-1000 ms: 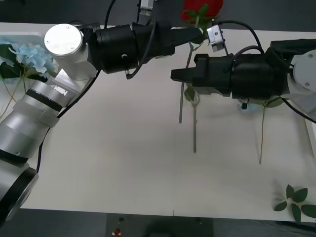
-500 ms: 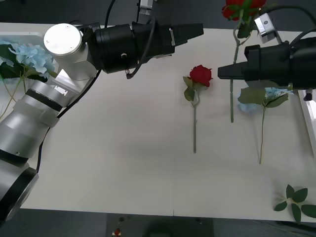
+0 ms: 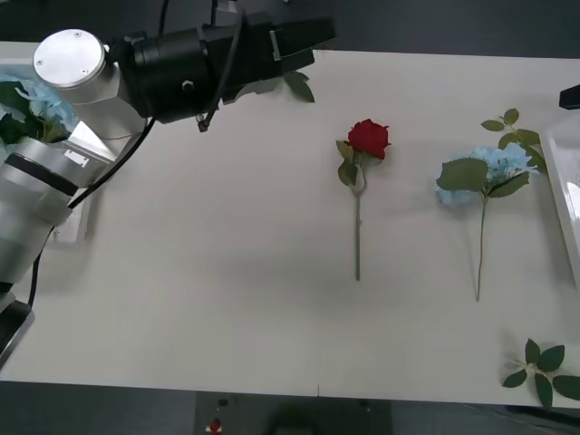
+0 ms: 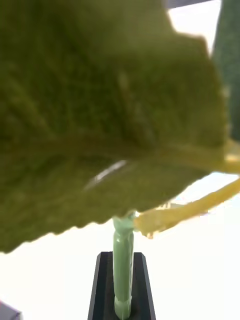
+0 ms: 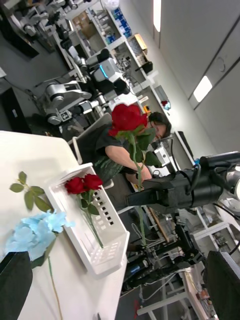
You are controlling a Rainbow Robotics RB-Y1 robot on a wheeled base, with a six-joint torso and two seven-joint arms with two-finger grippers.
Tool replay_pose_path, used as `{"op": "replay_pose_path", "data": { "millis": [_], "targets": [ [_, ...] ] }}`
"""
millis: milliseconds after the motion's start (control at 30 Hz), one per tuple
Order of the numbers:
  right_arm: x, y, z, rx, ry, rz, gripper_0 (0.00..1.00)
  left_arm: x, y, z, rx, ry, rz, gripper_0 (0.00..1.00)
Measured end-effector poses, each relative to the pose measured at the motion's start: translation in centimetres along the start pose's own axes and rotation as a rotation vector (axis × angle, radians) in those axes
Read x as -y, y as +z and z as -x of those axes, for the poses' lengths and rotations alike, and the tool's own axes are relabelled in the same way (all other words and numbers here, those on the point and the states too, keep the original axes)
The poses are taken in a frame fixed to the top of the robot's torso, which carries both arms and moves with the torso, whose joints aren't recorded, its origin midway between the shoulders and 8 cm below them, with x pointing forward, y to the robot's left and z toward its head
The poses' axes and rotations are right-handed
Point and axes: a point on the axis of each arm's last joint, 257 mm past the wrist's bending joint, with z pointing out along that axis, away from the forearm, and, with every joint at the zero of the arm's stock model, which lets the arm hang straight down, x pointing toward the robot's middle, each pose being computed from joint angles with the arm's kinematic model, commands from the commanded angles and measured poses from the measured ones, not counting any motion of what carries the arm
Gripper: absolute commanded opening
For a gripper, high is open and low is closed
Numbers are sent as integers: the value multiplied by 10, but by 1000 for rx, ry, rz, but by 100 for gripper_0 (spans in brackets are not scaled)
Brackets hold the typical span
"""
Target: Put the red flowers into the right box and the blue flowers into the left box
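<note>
While you're holding the right hand [image 5: 134, 197] up over the desk's right side, it's pinching the stem of the held red flower [image 5: 127, 117]. Bloom is up, stem is hanging down, raised higher than the right box [image 5: 107, 255]. Can't tell if it's directly over the box. In the right wrist view that stem is sitting pressed between the black fingers [image 4: 142, 295], with a big green leaf [image 4: 100, 125] right at the lens.

Two boxed red flowers [image 5: 82, 184] are already lying in the right box, blooms side by side.

A loose red flower [image 3: 367, 139] is lying around the middle of the desk [image 3: 199, 272], bloom toward the far edge, stem pointing at the near edge. The loose blue flower [image 3: 494, 168] is lying to its right, apart from it, near the right box, oriented the same way. The boxed blue flowers [image 3: 41, 100] are sitting in the left box [image 3: 71, 227] at the left edge.

Your left hand [image 3: 313, 36] is hovering over the far edge, left of the middle, its fingers [image 5: 15, 285] spread wide and gripping nothing.

A far sprig [image 3: 512, 122] is lying against the loose blue flower's head. A corner sprig [image 3: 544, 367] is lying at the near right corner. Another sprig is lying partly hidden under the left hand.
</note>
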Motion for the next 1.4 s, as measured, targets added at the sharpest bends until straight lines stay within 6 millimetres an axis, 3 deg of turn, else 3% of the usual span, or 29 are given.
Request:
{"op": "replay_pose_path", "data": {
  "millis": [100,233,433,533,700,900,1000,1133,1267,1400],
  "targets": [
    [46,4,7,27,-23,-127,0,-11,-26,16,4,20,49,100],
    [91,24,4,40,-74,-255,0,-25,-62,37,9,47,120,100],
    [146,49,8,120,-71,-449,0,-67,-135,58,-2,59,287,100],
    [163,55,-6,104,-66,-490,0,-93,-178,73,10,52,388,100],
    [213,41,-19,85,-138,-645,0,-127,-246,81,-25,83,546,100],
    [267,11,-31,53,-240,-833,0,-166,-302,68,-142,161,741,100],
    [293,-6,-33,42,-246,-909,0,-175,-313,62,-192,193,792,100],
    [332,-33,-32,46,-275,-1019,0,-172,-313,38,-312,206,787,100],
    [375,-52,-55,13,-256,-1111,0,-151,-298,7,-438,188,708,100],
    [406,-54,-80,-6,-259,-1155,0,-111,-263,-21,-498,85,599,100]
  ]
}}
